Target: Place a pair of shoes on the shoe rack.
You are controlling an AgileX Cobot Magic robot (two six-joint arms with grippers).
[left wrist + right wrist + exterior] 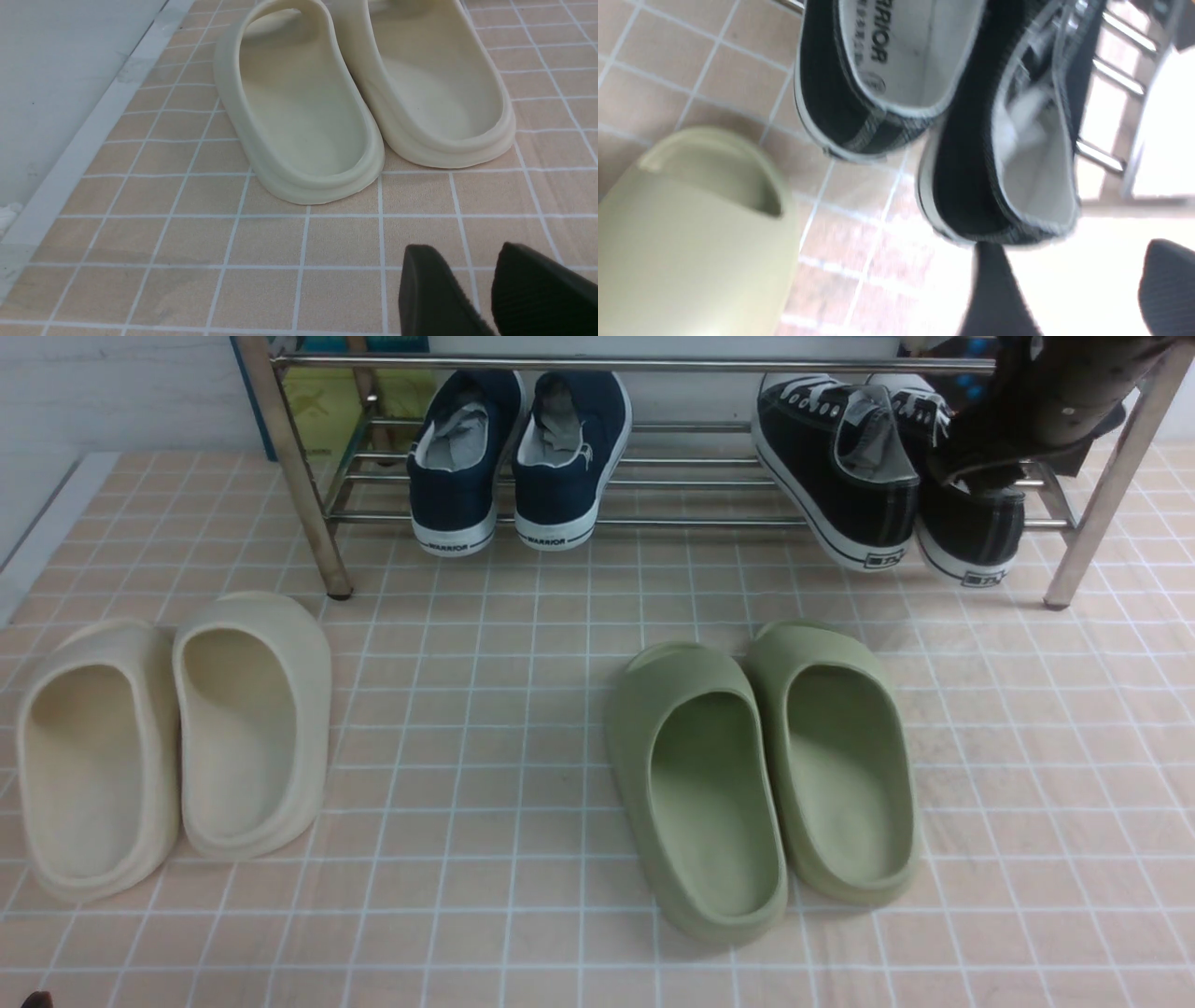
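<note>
Now both black sneakers [887, 485] rest on the rack [653, 521]; light, soft canvas, stiffest at the heel rim; right tool [1069, 289] spread, holding nothing

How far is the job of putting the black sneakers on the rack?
Nearly done. Both black sneakers rest on the shoe rack, beside the navy pair. The right gripper has open jaws just behind one sneaker's heel, holding nothing. Left: probably only to pull that arm back. The left gripper is open over the floor.
</note>
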